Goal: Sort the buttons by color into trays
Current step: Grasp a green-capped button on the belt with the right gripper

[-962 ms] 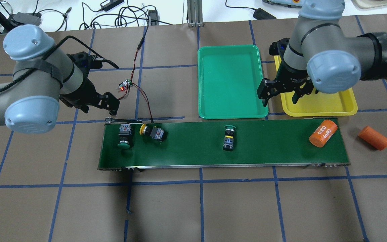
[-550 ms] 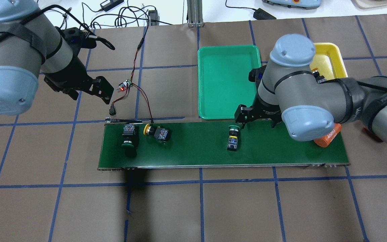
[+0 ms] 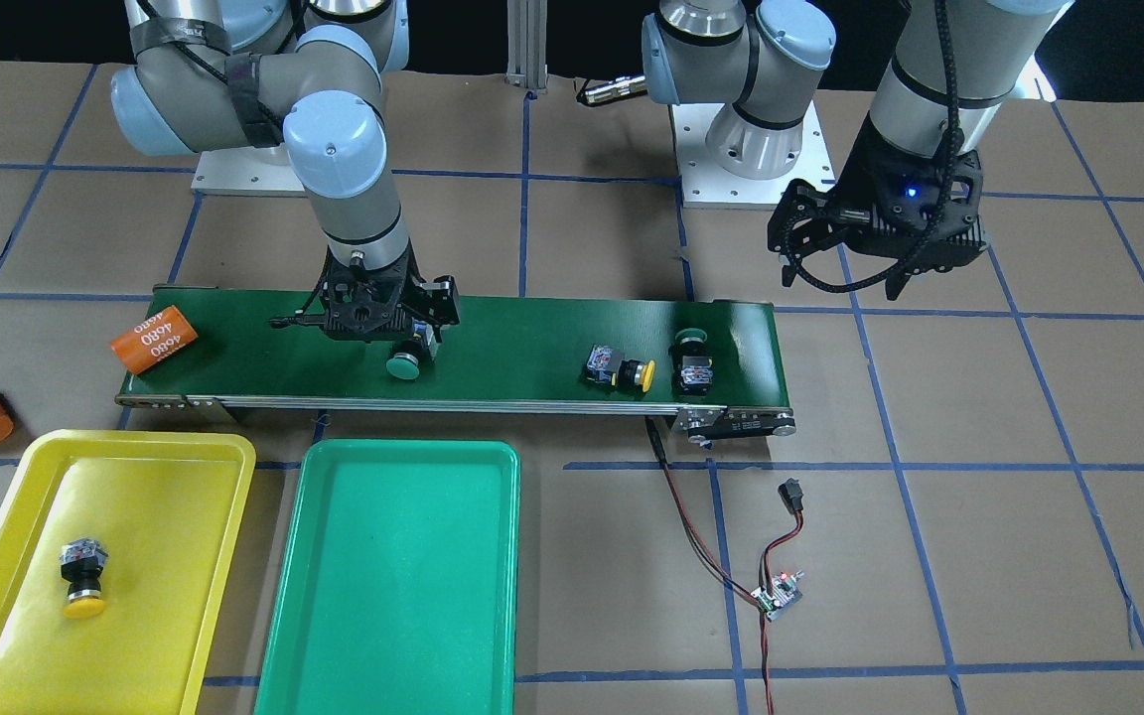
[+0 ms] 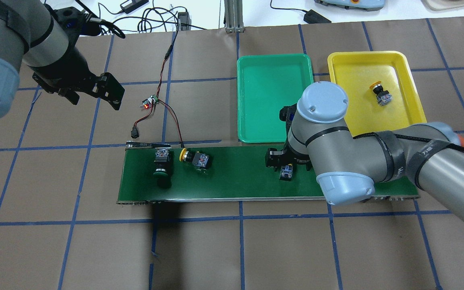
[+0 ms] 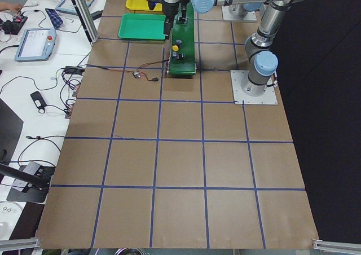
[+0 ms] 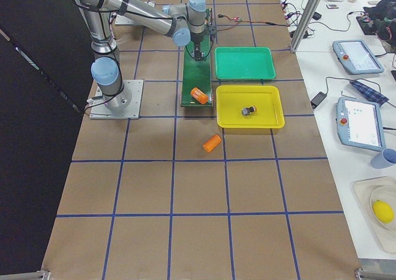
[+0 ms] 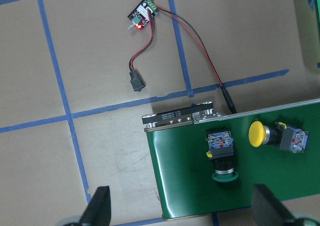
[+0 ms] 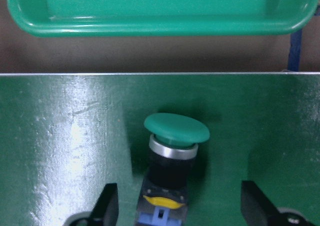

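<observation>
One yellow button [image 4: 380, 96] is already laid in the yellow tray [image 4: 357, 76], while nothing is seen in the green tray [image 4: 274, 92]. Three are left on the belt [image 4: 236, 177]: a green button [image 8: 176, 128] is straddled by the spread right gripper [image 8: 177, 208], apparently not yet pinched, and a second green button [image 4: 162, 163] and second yellow button [image 4: 195, 158] lie side by side at the other end. The left gripper [image 7: 182, 213] is held spread and empty above that end.

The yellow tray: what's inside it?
One yellow button lies on its side in the yellow tray. Nothing else shows, though the right arm covers a near corner overhead.
</observation>
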`<action>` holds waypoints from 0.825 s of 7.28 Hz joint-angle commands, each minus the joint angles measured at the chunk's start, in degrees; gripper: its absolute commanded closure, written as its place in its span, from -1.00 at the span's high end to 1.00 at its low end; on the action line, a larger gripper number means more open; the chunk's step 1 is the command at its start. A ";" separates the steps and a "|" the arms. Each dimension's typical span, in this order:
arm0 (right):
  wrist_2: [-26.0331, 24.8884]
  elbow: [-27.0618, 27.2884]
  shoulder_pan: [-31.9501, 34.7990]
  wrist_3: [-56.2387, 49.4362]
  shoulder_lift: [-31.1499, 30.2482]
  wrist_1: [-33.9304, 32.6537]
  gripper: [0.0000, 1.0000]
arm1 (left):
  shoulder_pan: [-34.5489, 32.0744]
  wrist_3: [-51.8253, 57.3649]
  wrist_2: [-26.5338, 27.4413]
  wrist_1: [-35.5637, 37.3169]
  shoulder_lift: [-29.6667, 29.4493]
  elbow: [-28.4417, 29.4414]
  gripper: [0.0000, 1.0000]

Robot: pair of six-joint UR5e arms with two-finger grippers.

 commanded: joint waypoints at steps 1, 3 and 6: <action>-0.33 0.39 -0.25 -0.62 0.15 -2.50 -0.37 | 0.07 -0.14 -0.06 -0.18 0.61 -0.45 1.00; -0.50 -2.49 -0.77 -2.11 0.23 -1.98 -0.65 | 0.15 -0.14 -0.50 0.00 0.08 0.25 1.00; 0.02 -25.68 -2.53 -4.48 9.24 9.80 -0.50 | 0.33 -0.23 -1.02 0.44 -1.06 1.74 1.00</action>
